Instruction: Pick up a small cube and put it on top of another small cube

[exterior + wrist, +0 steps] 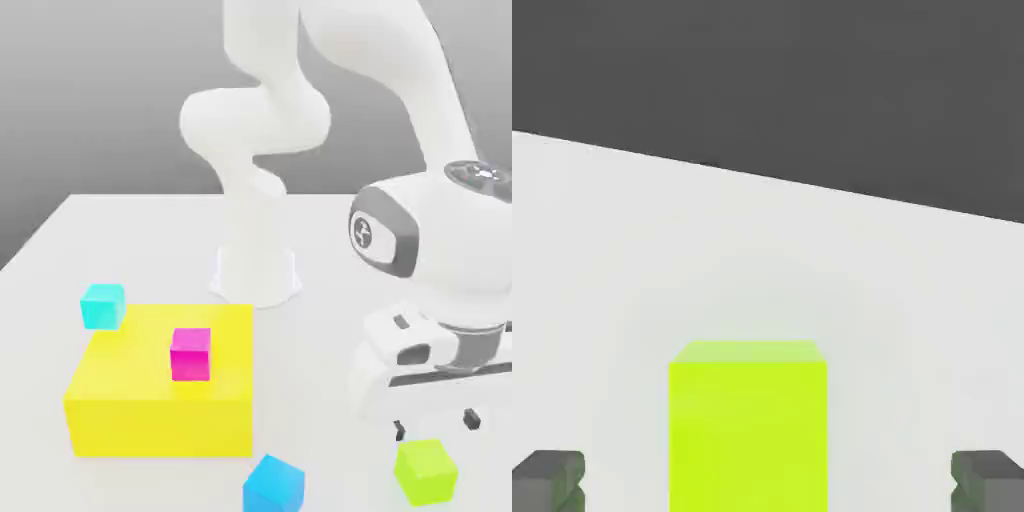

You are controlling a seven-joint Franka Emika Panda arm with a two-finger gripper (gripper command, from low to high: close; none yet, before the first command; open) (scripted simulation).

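End effector [436, 425] hangs just above the lime-green cube [426, 469], fingers [550, 478] spread wide, gripping nothing. Cube rests on the white surface [330, 330], near the blue cube [273, 485]

exterior: faces arm, elevated | hand: close above lime-green cube [748, 425]

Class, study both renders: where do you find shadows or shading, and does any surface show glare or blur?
Exterior view: soft, even light; the yellow block has a paler top than front, and the lime-green cube casts barely any shadow on the white table. Hand view: a faint grey halo surrounds the cube between the open gripper fingertips; no glare, edges slightly soft.
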